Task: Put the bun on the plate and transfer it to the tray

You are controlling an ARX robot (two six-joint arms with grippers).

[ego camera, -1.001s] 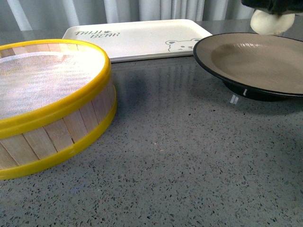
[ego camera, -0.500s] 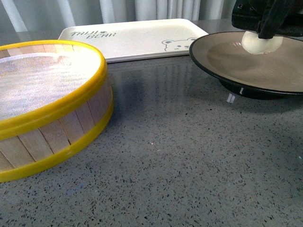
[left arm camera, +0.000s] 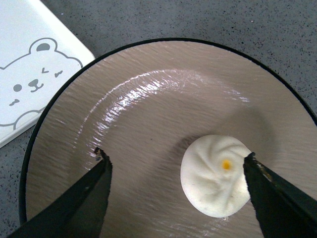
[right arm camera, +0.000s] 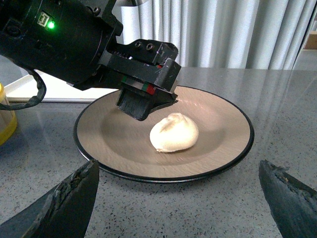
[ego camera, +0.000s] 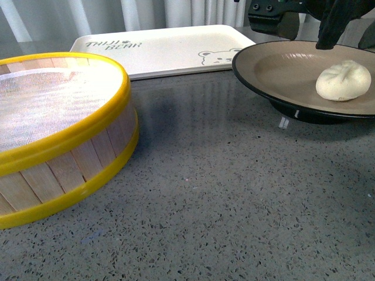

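A speckled grey stone table [ego camera: 234,193] is filling the scene, suggesting a kitchen or dining setup staged indoors rather than a workshop. Food ware is sitting on it: a yellow-rimmed wooden steamer basket [ego camera: 88,155], a cream bear-print tray [ego camera: 170,50], and a black-rimmed plate [ego camera: 281,67] carrying a steamed bun [ego camera: 343,80]. Pale pleated curtains [right arm camera: 223,34] are hanging behind the table, and a black robot arm [right arm camera: 64,44] with a glowing green light is reaching over it, pointing to a test room.

A yellow-rimmed wooden steamer basket [ego camera: 58,129] sits on the speckled grey countertop [ego camera: 234,193], well apart from the left gripper's fingers [ego camera: 331,26].
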